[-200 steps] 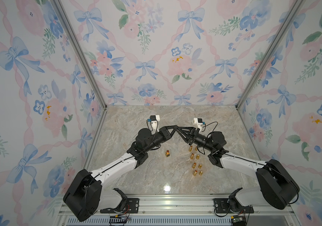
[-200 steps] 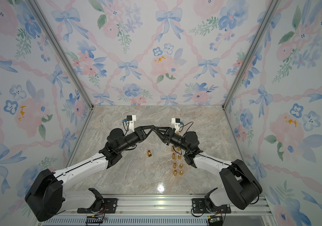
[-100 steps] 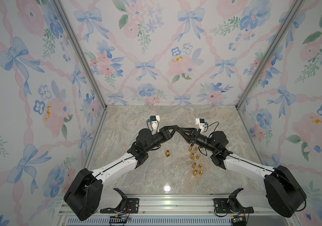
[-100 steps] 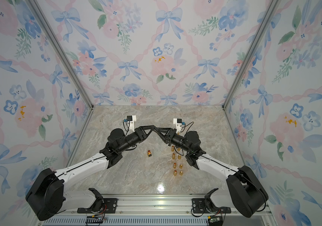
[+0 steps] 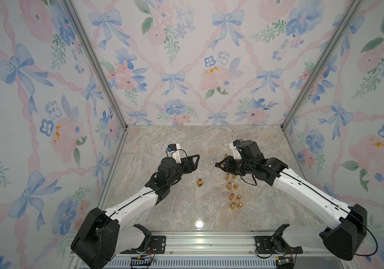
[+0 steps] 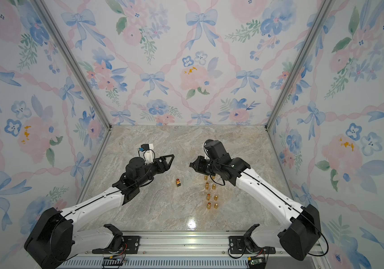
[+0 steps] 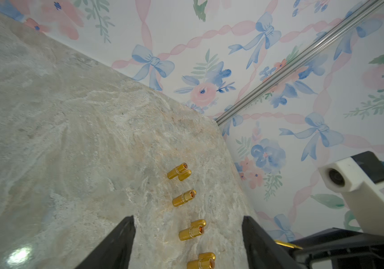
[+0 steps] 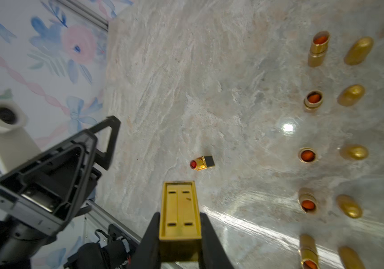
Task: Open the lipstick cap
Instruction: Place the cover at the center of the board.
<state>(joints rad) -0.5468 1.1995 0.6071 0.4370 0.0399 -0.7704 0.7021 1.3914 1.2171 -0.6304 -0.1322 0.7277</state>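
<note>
Pulled apart, left gripper stands wide; right gripper clamps square gold lipstick cap.

I see the lipstick standing on the table, on the near side of the gap between the left gripper and the right gripper. To its right stand the other lipsticks in one column. The loose caps stand just to the right of them. The cap sits between the right gripper's fingers.

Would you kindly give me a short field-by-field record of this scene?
left gripper: open, empty, above the table
right gripper: shut on the square gold cap
square lipstick: uncapped, upright on the table, red tip showing
round lipsticks: six, uncapped, in a row
round caps: six, one beside each round lipstick
</note>
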